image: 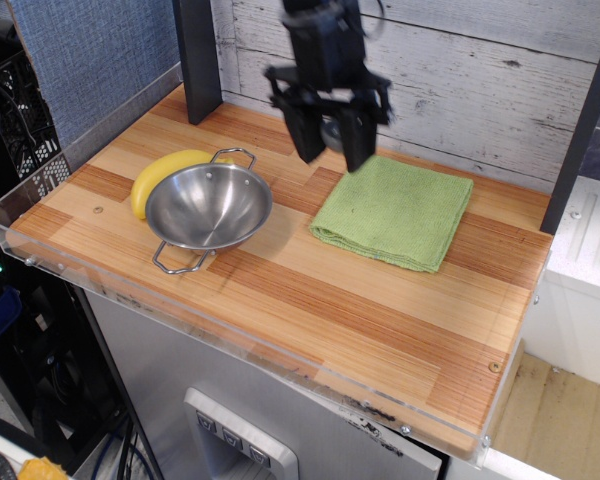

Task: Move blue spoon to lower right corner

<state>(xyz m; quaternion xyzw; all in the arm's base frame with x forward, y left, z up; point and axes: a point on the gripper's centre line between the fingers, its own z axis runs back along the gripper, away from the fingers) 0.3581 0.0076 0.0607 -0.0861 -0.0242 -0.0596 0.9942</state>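
While hanging above the back of the striped wooden tabletop (310,290), close to the plank wall (480,80), shows the gripper (331,150) pointing straight down, its two black fingers (304,140) set a little apart. Between them, up near their roots, holds or merely frames a small grey rounded shape (330,131); too dark and small to say whether this is the bowl of the blue spoon. Cannot tell either whether the fingers press on that shape or stand free of it. Nowhere else to be made out with certainty, the blue spoon: no light-blue handle seen in this view.

Just below and a little to the right of the fingertips, lying flat, a folded green cloth (395,215), its back edge nearest the pincer. Lower and to the left, well apart from the fingers, a two-handled steel bowl (208,205) standing upright, and touching its far left side a yellow banana (155,178). Further left and level with the pincer, a dark upright post (198,60) rising from the back of the board.

Far from the pincer, down and to the right across the cloth, the lower right corner (480,385) with its round screw mark (494,367) and clear acrylic rim (180,320) running along the front edge.
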